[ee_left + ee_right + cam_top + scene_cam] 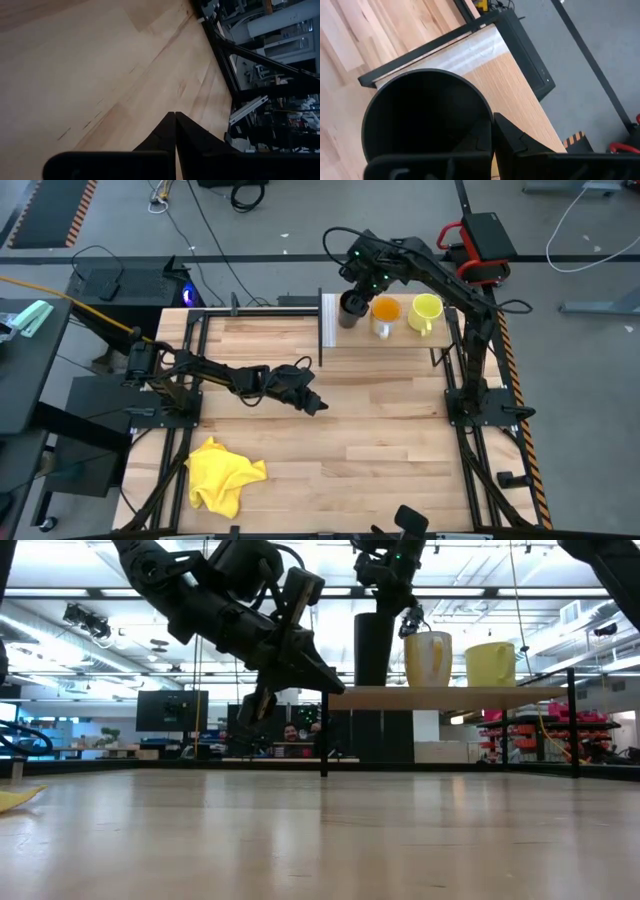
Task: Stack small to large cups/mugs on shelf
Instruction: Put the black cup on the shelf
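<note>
Left end effector (312,404): hovering above the mid surface (330,440), fingers pressed together, nothing between them. It waits. Yellow cloth (222,471) lies near the front left corner, well apart from the work.

Shelf (385,346): raised light-wood platform at the far side, white strip flat on its left end. Three vessels stand on it in a row.

Black cup (351,306): tallest, leftmost, just beside the strip. My right end effector (358,283) is at its rim; in the right wrist view one finger sits inside the mouth and the wall (420,115) runs between the fingers. Judged clenched on the rim, a pinch grasp on one wall.

Handling note: plain stiff cylinder, empty, probably light, smooth wall so likely slippery. A rim pinch holds off-centre, so it may swing or tilt if lifted fast. Keep the wrist vertical.

Orange cup (385,311): middle, pale base, upright, close to the black cup. Rim grasp would suit.

Yellow-green mug (426,311): rightmost, handle toward the front. Take it by the rim opposite the handle.
</note>
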Controlling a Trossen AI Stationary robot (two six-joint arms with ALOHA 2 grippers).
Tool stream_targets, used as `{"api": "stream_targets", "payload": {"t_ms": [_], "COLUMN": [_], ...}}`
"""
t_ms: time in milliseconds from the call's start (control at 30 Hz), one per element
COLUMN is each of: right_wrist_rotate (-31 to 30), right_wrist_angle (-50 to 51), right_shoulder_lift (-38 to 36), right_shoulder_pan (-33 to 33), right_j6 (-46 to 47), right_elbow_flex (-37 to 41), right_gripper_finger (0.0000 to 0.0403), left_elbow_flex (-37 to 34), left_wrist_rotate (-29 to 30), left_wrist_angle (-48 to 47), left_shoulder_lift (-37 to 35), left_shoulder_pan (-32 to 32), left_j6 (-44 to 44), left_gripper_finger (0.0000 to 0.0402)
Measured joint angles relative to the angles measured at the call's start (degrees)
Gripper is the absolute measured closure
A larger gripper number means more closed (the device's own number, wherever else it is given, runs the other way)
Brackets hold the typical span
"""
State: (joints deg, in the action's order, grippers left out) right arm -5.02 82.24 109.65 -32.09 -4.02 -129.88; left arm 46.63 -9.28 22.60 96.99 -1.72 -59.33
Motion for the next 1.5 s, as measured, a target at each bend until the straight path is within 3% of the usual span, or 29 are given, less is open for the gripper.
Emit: {"api": "stream_targets", "payload": {"t_ms": [433,1500], "right_wrist_rotate": [4.89,5.29], "right_wrist_angle": [1.21,1.29], "right_shoulder_lift": [0.15,0.34], "right_shoulder_pan": [-1.29,-1.29], "right_j6": [-1.13,-4.03], "right_elbow_flex": [0.0,0.02], "right_gripper_finger": [0.0395,0.0394], "left_elbow_flex": [0.0,0.0], "left_wrist_rotate": [0.0,0.0], "left_wrist_angle": [-0.01,0.01], "left_shoulder_lift": [0.01,0.02], "left_shoulder_pan": [-0.15,-0.15], "left_j6": [0.14,0.13], "left_gripper_finger": [0.0377,0.0381]}}
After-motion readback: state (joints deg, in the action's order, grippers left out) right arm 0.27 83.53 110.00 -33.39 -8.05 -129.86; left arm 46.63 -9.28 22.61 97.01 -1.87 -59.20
